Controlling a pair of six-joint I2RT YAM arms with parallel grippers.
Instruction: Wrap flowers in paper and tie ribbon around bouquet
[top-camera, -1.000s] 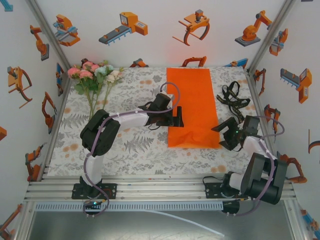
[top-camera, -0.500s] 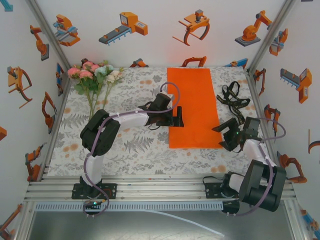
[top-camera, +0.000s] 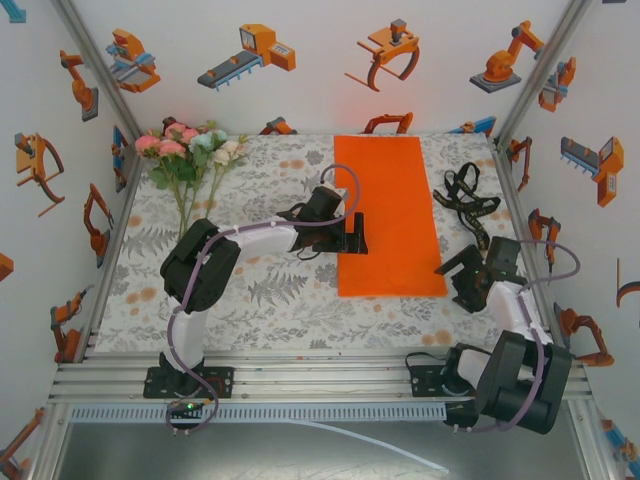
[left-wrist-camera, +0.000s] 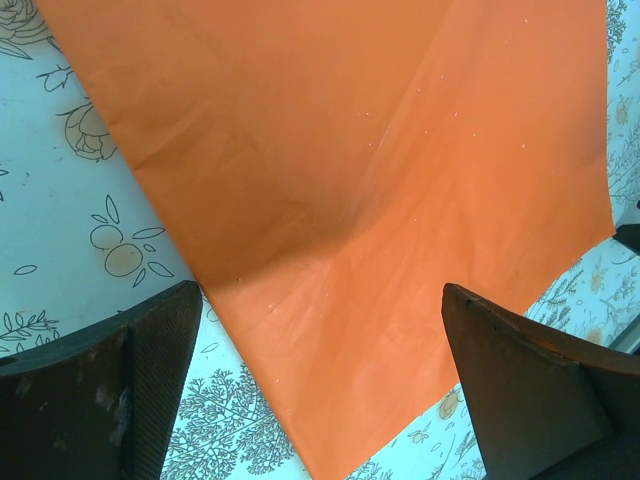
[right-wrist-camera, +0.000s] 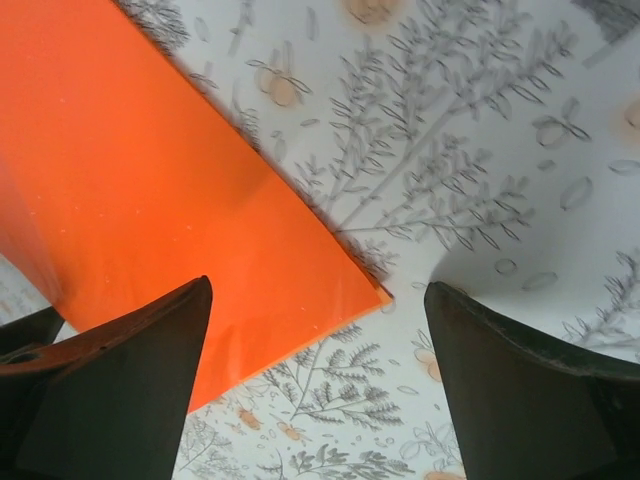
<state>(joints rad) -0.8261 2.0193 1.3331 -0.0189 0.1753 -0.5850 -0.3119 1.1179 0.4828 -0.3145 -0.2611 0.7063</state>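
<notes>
The paper (top-camera: 388, 215) lies flat on the desk (top-camera: 270, 290); the left tool (top-camera: 355, 233) hovers at its left edge, fingers apart, and the right tool (top-camera: 465, 278), also apart, is beside its near right corner, probably to square the sheet. The flowers (top-camera: 190, 150) lie far left and the ribbon (top-camera: 465, 205) right, so wrapping looks unstarted.

There is one bunch of flowers (top-camera: 190, 150), one sheet of orange paper (top-camera: 388, 215) and one black ribbon (top-camera: 465, 205), all on one counter (top-camera: 270, 290). There are two claws: one left claw (top-camera: 356, 233) and one right claw (top-camera: 462, 280).
</notes>
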